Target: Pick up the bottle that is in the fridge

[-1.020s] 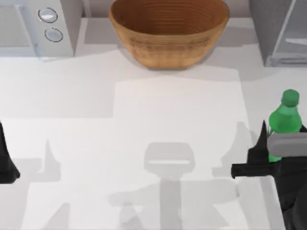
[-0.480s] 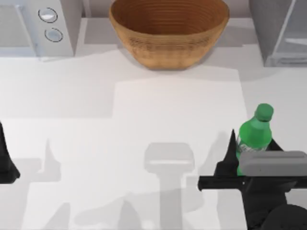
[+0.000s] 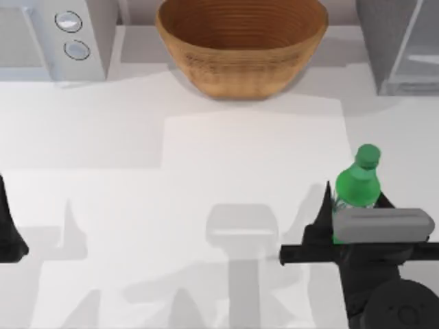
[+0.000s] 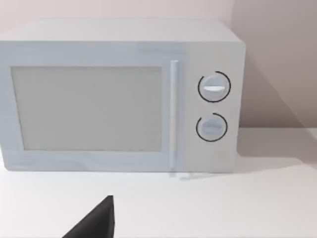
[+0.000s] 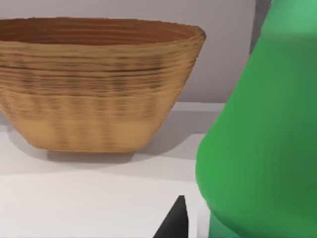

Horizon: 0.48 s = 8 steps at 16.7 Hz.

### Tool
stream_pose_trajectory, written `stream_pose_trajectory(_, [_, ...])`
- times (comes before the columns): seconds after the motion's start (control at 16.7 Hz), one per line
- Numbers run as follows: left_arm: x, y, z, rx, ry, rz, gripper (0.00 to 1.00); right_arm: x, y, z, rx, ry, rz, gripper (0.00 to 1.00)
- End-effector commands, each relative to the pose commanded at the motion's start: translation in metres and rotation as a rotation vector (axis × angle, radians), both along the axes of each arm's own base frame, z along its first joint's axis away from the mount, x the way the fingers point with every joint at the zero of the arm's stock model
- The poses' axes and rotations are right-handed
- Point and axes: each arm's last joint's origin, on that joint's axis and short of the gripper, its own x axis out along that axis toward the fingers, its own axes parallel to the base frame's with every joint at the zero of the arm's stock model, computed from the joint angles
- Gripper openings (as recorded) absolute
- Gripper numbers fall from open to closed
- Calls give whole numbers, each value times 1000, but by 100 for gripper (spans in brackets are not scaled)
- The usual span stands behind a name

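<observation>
The green bottle [image 3: 358,184] stands upright between the fingers of my right gripper [image 3: 357,209], which is shut on its body at the table's right side. It is outside the grey fridge [image 3: 401,41], which stands at the back right corner. Close up in the right wrist view, the bottle [image 5: 257,148] looms large, with one dark fingertip [image 5: 176,220] beside it. My left gripper [image 3: 8,236] is parked at the table's left edge.
A large wicker bowl [image 3: 240,41] sits at the back centre, also seen as the bowl [image 5: 94,84] ahead of the right wrist. A white microwave [image 3: 48,38] with two knobs stands at the back left; the same microwave [image 4: 119,99] faces the left wrist.
My right gripper has carried the bottle away from the fridge, leftward and toward the table's front, then slightly back. The left arm has not moved.
</observation>
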Motion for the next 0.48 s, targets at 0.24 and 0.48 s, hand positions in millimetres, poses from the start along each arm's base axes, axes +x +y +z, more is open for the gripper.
stream_pose_trajectory(0.24, [0,0,0,0,0,0,100,27,1,-19,11,-2,2,0])
stream_pose_trajectory(0.48, [0,0,0,0,0,0,100,37,0,-23,28,-12,3,0])
